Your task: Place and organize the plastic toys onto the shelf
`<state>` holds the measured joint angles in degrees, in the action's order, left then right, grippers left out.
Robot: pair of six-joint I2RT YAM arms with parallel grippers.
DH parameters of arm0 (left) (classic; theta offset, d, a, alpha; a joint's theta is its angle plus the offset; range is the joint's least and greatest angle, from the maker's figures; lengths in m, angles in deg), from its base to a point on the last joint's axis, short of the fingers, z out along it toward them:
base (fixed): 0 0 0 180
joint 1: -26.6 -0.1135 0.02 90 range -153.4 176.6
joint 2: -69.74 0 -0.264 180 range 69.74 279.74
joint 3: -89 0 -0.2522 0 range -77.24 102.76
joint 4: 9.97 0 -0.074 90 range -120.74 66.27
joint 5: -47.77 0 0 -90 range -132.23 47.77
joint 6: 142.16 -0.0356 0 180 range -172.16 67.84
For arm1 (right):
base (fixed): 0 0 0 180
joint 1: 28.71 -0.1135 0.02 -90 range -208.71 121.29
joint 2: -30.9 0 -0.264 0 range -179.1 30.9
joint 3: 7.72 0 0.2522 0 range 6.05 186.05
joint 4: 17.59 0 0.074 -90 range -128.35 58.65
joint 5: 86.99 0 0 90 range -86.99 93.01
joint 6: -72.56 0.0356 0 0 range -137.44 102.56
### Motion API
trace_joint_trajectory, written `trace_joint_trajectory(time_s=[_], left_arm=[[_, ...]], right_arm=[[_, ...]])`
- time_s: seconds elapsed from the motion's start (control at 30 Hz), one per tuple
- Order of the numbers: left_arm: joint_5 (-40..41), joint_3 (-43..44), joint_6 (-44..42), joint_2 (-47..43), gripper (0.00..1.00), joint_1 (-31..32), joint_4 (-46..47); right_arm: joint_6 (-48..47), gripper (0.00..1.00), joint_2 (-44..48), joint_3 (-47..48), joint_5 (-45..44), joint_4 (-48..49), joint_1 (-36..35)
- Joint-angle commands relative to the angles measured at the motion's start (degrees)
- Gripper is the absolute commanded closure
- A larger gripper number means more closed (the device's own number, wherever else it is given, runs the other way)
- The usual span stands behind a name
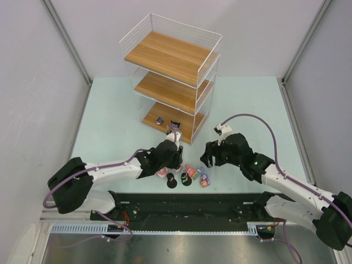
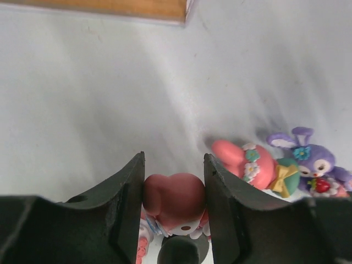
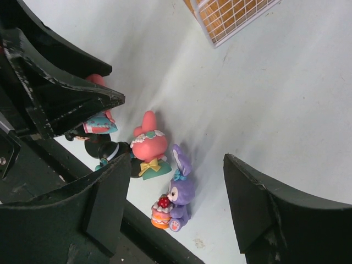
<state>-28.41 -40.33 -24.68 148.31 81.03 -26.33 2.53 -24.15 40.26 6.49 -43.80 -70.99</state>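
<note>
On the pale surface (image 1: 110, 121) just in front of the arm bases, the left gripper (image 2: 174, 176) is closed on a pink figurine (image 2: 175, 201), both fingers pressed to its sides. The right gripper (image 3: 176, 162) hangs beside the cluster with jaws spread wide and nothing between them.

The job looks early. Two small toys (image 1: 159, 120) stand on the bottom board of the shelf (image 1: 165, 55), towards its near edge, and the two upper boards are bare. Five more wait on the surface: two dark ones on black bases (image 1: 171, 181), a pink one to their left, a pink one with a yellow bow (image 2: 256, 168) and the purple bunny (image 2: 313, 165) to its right. With the held figurine, that leaves six to place.

Only the overhead view takes in all three tiers and the count; each wrist view catches no more than a corner of the shelf. Both wrist views show the fingers' contact with the pink figurine, which the arm hides from above. Whether that toy has left the surface cannot be told.
</note>
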Motion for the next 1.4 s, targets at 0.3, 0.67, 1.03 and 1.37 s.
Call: trace_joint_trajectory(time_s=[0.3,0.67,1.03,1.37], left_arm=[[-3.89,5.72,1.78,-9.57,1.0,-0.29,1.26],[-7.58,6.95,6.7,-9.66,1.0,-0.38,4.61],[-8.98,8.45,7.23,-8.7,1.0,-0.38,4.17],[-10.31,7.39,8.64,-7.55,1.0,0.32,6.37]], right_arm=[[3.49,0.25,6.61,0.06,-0.66,8.39,-7.0],[5.96,0.26,4.51,-3.02,-0.85,17.63,-11.33],[6.05,0.26,-0.15,-3.02,0.47,20.53,-12.65],[6.31,0.3,-2.26,-3.1,-0.23,21.94,-12.74]])
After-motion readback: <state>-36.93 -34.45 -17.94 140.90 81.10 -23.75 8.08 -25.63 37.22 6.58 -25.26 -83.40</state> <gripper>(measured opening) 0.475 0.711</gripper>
